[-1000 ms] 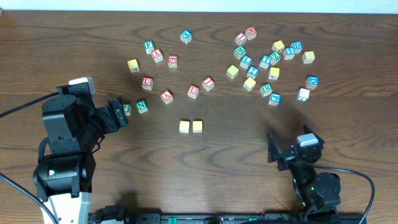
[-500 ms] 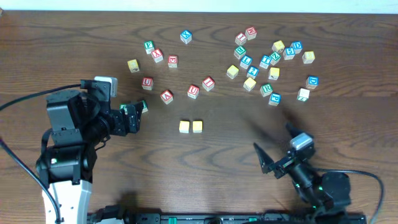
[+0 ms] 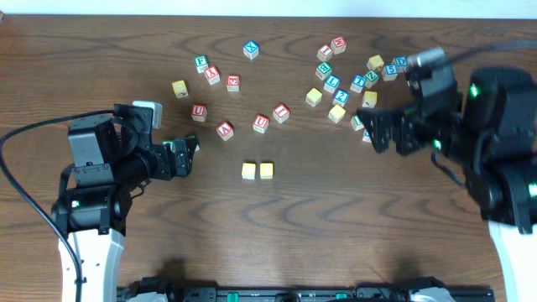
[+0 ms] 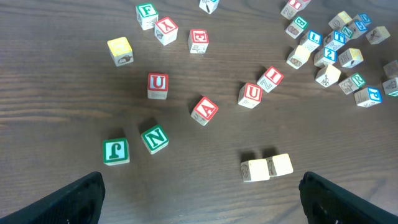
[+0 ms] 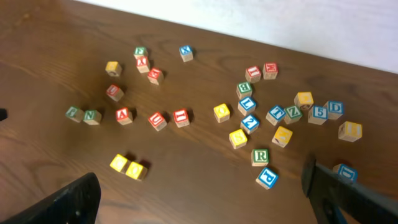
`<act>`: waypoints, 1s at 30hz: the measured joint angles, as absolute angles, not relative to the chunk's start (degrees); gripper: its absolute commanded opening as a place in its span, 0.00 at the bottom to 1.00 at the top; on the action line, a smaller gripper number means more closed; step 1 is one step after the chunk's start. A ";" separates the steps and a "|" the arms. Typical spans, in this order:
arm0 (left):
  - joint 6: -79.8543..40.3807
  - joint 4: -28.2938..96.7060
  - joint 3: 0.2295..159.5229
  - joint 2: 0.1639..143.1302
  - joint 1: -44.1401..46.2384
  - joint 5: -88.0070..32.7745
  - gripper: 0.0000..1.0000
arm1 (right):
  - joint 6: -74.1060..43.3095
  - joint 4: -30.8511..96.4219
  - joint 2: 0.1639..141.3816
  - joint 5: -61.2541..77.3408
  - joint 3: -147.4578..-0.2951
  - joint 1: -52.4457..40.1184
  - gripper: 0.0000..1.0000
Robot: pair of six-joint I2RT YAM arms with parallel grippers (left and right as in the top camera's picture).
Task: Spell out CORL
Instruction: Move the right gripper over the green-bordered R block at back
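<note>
Two yellow blocks [image 3: 258, 171] sit side by side at the table's middle; they also show in the left wrist view [image 4: 267, 168] and the right wrist view [image 5: 127, 167]. A green R block [image 5: 260, 157] lies next to a blue P block [image 5: 267, 178] in the right cluster. A blue L block [image 4: 313, 38] lies in that cluster. My left gripper [image 3: 185, 157] is open and empty, above the green J [image 4: 115, 151] and green N [image 4: 154, 139] blocks. My right gripper [image 3: 379, 130] is open and empty, high over the right cluster's near edge.
Red lettered blocks U [image 4: 158, 85], A [image 4: 204, 109], U [image 4: 251, 94] and I [image 4: 270, 78] lie in a loose row behind the yellow pair. Several more blocks are scattered at the back left [image 3: 205, 71] and back right [image 3: 369, 71].
My right arm has risen from the table's front edge and swung back over the right cluster. My left gripper has moved a little to the right.
</note>
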State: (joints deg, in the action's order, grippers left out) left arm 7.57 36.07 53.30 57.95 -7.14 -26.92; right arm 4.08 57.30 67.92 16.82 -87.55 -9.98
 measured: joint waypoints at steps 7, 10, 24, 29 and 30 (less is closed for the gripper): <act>7.57 36.16 53.30 58.94 -7.14 -26.89 0.98 | 4.03 61.56 79.42 17.12 -94.28 -9.98 0.99; 7.57 35.33 53.30 58.48 -7.14 -26.89 0.98 | 4.05 62.89 80.03 16.38 -95.13 -9.98 0.99; 15.07 37.67 53.30 50.89 -7.14 -28.42 0.98 | 4.05 65.39 79.79 8.97 -96.71 -9.98 0.99; 15.29 37.67 53.30 51.44 -7.14 -28.40 0.98 | 4.01 65.36 79.79 6.55 -96.71 -9.98 0.99; 15.29 37.67 53.30 51.64 -7.14 -28.42 0.98 | 3.88 65.39 79.79 5.91 -96.71 -9.98 0.99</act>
